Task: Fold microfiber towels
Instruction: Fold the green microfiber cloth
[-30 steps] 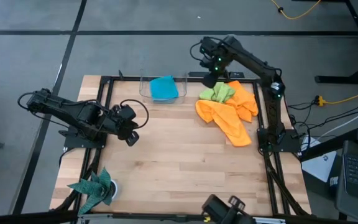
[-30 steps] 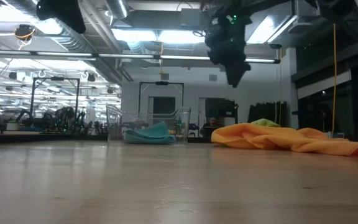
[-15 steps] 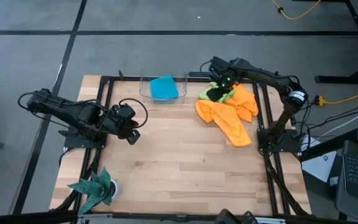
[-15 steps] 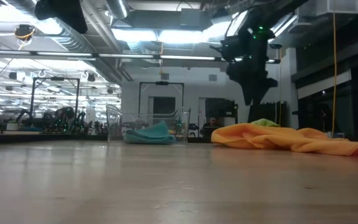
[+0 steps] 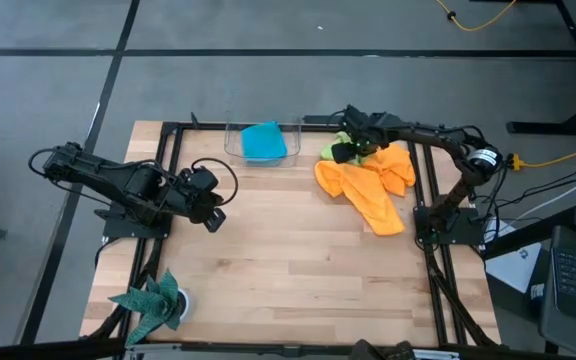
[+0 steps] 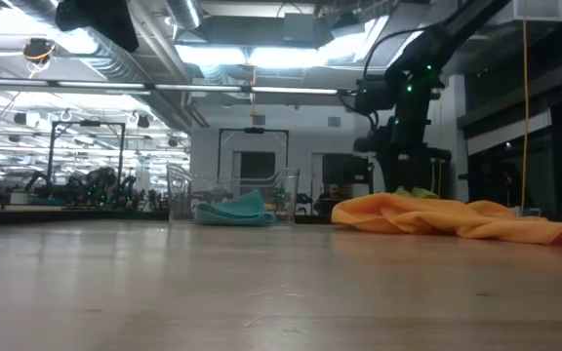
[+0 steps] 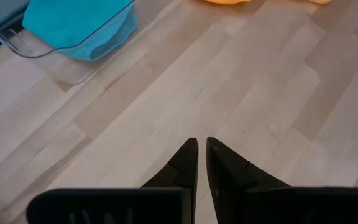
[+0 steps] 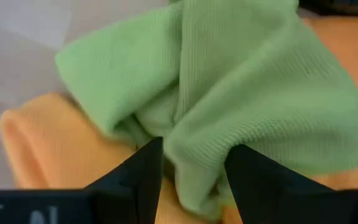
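The lime-green towel (image 5: 356, 147) lies bunched on top of the two orange towels (image 5: 370, 188) at the table's far right. My right gripper (image 5: 342, 152) is open and low over the green towel, which fills the right wrist view (image 8: 229, 81). The turquoise-blue towel (image 5: 263, 141) lies folded in a clear bin at the far edge. My left gripper (image 5: 211, 218) is shut and empty above the table's left side. My right gripper comes at the lime-green towel from above, slanting down. Its open fingers (image 8: 143, 174) stand with their tips down in the bunched cloth, a raised fold of the towel (image 8: 194, 134) between them. The towel lies on the orange towels, not lifted.
The clear bin (image 5: 236, 148) stands at the far edge, left of the pile. A dark teal spiky-leaved potted plant stands at the near left corner. Bare wood (image 5: 298, 250) spreads across the middle and near side. A black frame (image 5: 430, 200) runs along the table's edges.
My right gripper has come down from high above the far edge onto the lime-green towel, and its arm has stretched out lower over the table's right side. The towels have not visibly moved.
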`<action>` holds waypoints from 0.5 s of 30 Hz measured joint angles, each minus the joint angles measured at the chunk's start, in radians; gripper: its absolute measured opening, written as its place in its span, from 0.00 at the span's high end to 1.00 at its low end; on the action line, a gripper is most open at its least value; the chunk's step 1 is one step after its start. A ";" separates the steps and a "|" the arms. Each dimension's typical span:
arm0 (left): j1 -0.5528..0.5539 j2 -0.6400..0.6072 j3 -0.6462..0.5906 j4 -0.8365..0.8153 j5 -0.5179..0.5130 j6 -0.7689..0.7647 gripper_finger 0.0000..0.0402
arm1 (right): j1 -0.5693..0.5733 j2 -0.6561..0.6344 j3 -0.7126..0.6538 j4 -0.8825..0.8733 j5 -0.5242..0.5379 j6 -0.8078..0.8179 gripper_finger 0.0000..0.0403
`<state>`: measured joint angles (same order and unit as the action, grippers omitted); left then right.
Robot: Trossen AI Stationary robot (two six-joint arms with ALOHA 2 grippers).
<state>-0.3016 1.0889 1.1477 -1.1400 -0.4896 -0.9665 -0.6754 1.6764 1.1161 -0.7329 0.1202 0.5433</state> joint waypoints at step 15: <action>0.000 0.000 0.000 0.008 0.000 -0.001 0.94 | 0.003 0.002 0.010 0.060 0.057 -0.146 0.94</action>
<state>-0.3016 1.0893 1.1477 -1.1316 -0.4896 -0.9672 -0.6721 1.6781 1.1263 -0.6728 0.1769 0.3970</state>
